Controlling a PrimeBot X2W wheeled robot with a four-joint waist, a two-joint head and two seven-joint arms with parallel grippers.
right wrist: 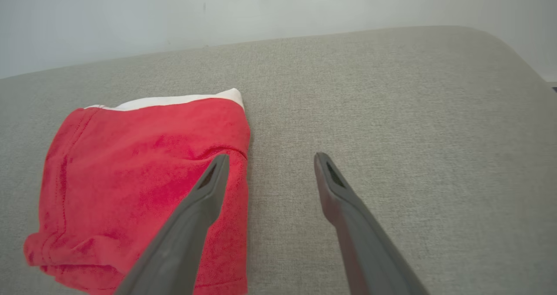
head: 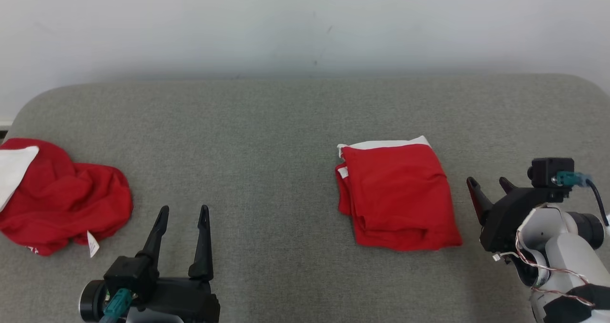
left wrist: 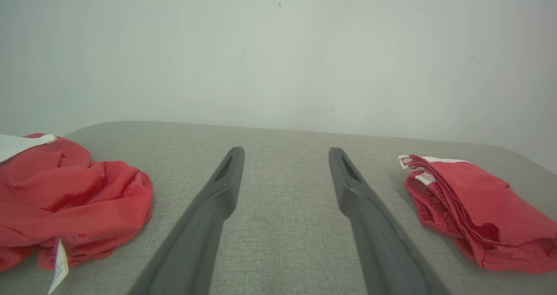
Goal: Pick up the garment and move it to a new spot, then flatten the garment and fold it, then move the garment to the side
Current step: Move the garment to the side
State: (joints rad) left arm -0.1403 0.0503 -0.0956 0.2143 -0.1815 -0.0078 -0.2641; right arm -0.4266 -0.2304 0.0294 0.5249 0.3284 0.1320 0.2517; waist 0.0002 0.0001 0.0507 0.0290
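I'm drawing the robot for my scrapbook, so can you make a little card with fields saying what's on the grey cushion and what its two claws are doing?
surface: grey fabric cushion
behind: plain pale wall
messy shirt: crumpled red shirt, far left, white tag sticking out
neat shirt: folded red shirt, right of middle, white edge at the back
left gripper: open, empty, between the two shirts
right gripper: open, empty, beside the folded shirt

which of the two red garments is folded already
The folded garment is on the robot's right, a flat stack beside the right gripper. The crumpled garment on the left is a loose heap.
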